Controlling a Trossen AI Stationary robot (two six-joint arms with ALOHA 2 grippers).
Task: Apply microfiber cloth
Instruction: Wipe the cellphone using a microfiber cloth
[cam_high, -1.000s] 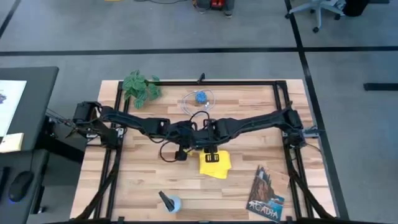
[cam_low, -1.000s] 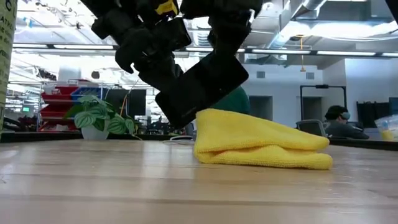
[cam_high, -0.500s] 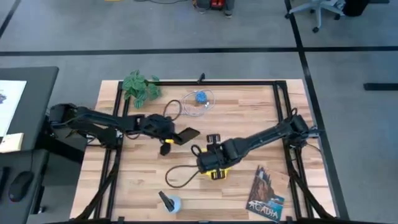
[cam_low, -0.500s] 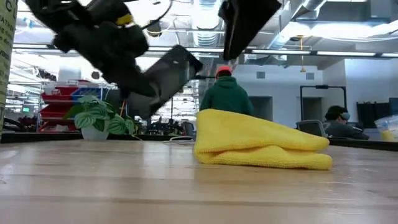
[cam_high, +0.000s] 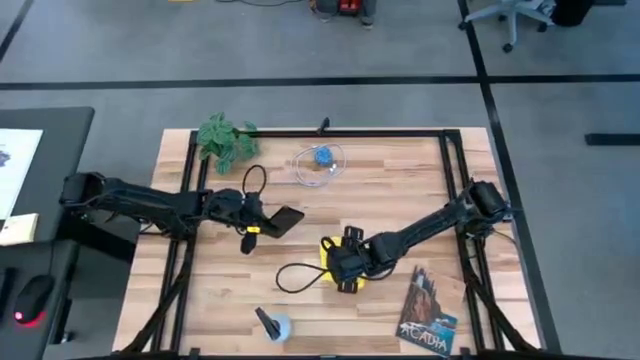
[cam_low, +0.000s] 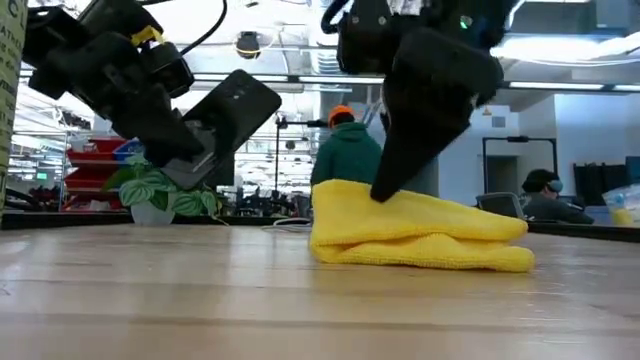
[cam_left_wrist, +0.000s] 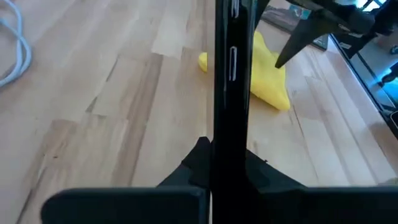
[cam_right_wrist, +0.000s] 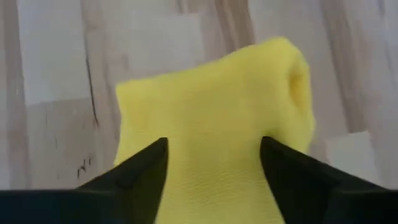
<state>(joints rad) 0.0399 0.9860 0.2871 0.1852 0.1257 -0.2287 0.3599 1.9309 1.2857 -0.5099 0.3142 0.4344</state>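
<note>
Right pincer (cam_low: 385, 190) is down on the folded yellow cloth (cam_low: 415, 230), its two fingers (cam_right_wrist: 134, 171) spread apart with the fabric between them. That cloth lies on the wooden worktop (cam_high: 400, 190) near its front middle, an Acadia book off to one side of it. Left pincer (cam_high: 252, 215) is clamped on a black phone (cam_high: 283, 218), held tilted in the air, well apart from the cloth. Farther back stand a leafy plant (cam_high: 226, 138) and a coiled cable (cam_high: 318, 163).
</note>
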